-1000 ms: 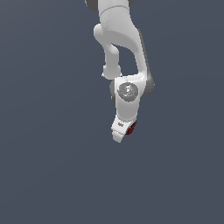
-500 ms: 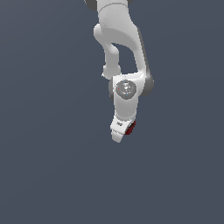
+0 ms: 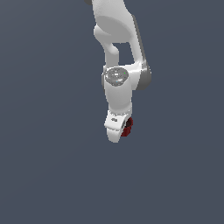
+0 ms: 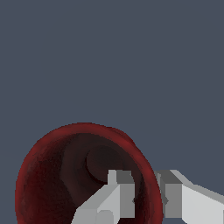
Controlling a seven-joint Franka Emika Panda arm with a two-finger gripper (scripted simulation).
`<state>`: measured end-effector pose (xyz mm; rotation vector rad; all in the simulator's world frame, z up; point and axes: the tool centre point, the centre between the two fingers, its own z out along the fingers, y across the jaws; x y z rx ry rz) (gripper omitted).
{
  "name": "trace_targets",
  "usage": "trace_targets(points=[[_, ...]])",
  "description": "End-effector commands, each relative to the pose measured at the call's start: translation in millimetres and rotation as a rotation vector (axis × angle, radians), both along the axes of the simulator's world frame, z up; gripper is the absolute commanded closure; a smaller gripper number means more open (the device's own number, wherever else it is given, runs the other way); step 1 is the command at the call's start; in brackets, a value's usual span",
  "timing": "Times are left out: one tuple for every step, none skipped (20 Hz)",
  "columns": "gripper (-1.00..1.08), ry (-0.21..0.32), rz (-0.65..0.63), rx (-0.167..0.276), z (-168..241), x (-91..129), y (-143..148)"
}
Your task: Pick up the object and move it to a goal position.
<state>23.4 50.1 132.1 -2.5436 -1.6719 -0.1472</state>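
the claw (image 4: 146, 199) was clamped on the wall of the mug (image 4: 65, 175), one finger (image 4: 116, 197) inside the dark hollow and the other finger (image 4: 181, 197) outside against the red rim, the wall pinched between them. in the wrist view the mug's mouth faced the camera, its glossy, mottled red rim ringing a dark interior with a rounded base visible deep within; the handle could not be made out.

in the exterior view the claw (image 3: 119, 131) pointed down toward six o'clock, its fingers hidden behind the white hand. the mug (image 3: 127, 127) showed only as a small dark red sliver at about three o'clock of the hand's lower end, touching it, most of it covered by the white housing. it hung in the air below the arm, near the middle of the picture.

the arm (image 3: 118, 48) rose from the hand toward twelve o'clock, with a grey round joint cap (image 3: 115, 76) facing the camera above the hand and a thicker link running out of the top edge.

the background (image 3: 43, 166) was a flat, even grey-blue in both views.
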Motion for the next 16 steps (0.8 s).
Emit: trace_targets(points=[[1.08,-0.042,0.029,0.015,18.8,9.5,-7.1],[1.08,-0.059,0.041,0.022,26.0,12.9,-9.9],[1.08,-0.075,0.053,0.029,33.1,16.2,-12.7],[1.08,-0.090,0.064,0.036,40.2,19.4,-15.5],[1.08,-0.106,0.076,0.042,47.2,22.4,-18.2],[1.08,-0.121,0.088,0.049,54.2,25.4,-20.9],[1.08,-0.136,0.099,0.056,61.1,28.2,-23.6],[1.08,-0.151,0.110,0.062,67.9,30.9,-26.3],[1.08,-0.166,0.121,0.069,74.7,33.6,-28.9],[1.08,-0.181,0.133,0.075,81.5,36.1,-31.6],[1.08,-0.196,0.144,0.082,88.3,38.6,-34.2],[1.08,-0.210,0.154,0.088,95.0,40.9,-36.8],[1.08,-0.225,0.165,0.094,101.7,43.2,-39.4],[1.08,-0.239,0.176,0.101,108.4,45.5,-42.1],[1.08,-0.254,0.187,0.107,115.0,47.6,-44.7],[1.08,-0.268,0.198,0.114,121.7,49.7,-47.3]])
